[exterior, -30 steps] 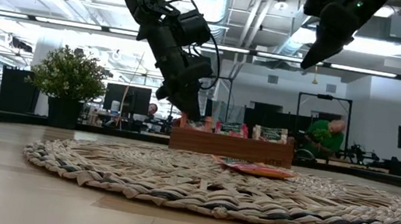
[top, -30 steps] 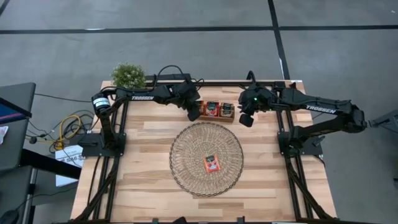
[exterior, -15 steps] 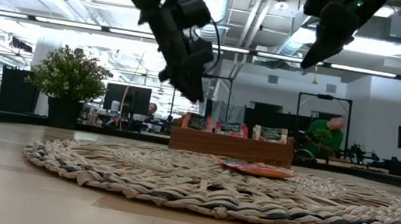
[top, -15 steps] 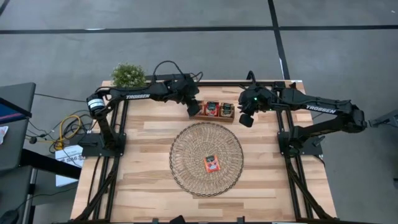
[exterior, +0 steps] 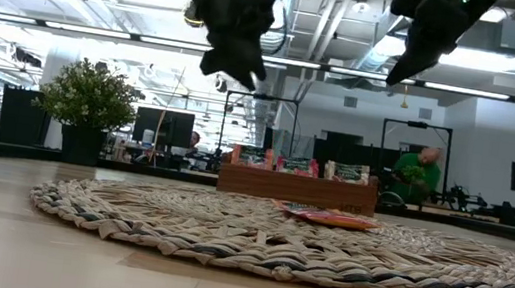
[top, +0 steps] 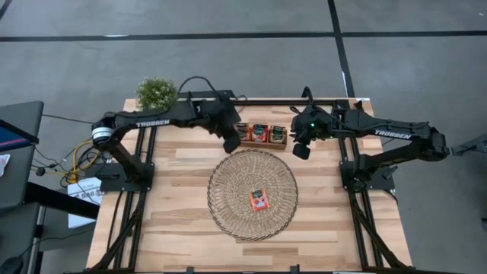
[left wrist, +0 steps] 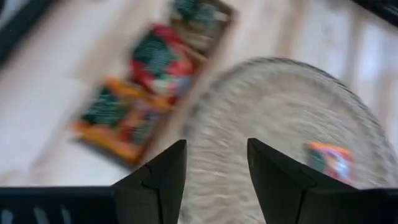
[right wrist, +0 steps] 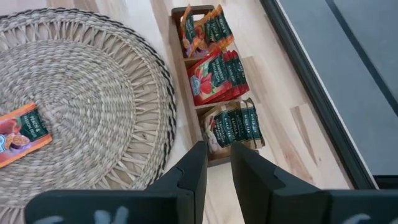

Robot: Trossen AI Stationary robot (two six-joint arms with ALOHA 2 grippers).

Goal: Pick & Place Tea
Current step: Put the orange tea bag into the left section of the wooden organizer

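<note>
The tea sits in two places. One orange sachet lies flat on the round woven mat, a little right of its centre. The remaining sachets stand packed on edge in the three compartments of the small wooden tray at the far edge of the mat: orange and dark green in one end section, red in the middle, paler ones at the other end.

My left pincer hangs in the air just beside the tray's left end, over the mat's far rim. My wrist view shows the fingers parted with nothing visible between them, so I read it as released and empty. My right pincer hovers off the tray's right end, its fingers nearly closed on nothing.

I judge the step in hand to be fetching the sachet from the mat. To do it well I should come straight down over the sachet on the mat, fingers spread across its width, and nip it by its edges. The packet lies flat, so a deep or skewed bite could catch the weave. Then lift vertically before crossing to the tray.
</note>
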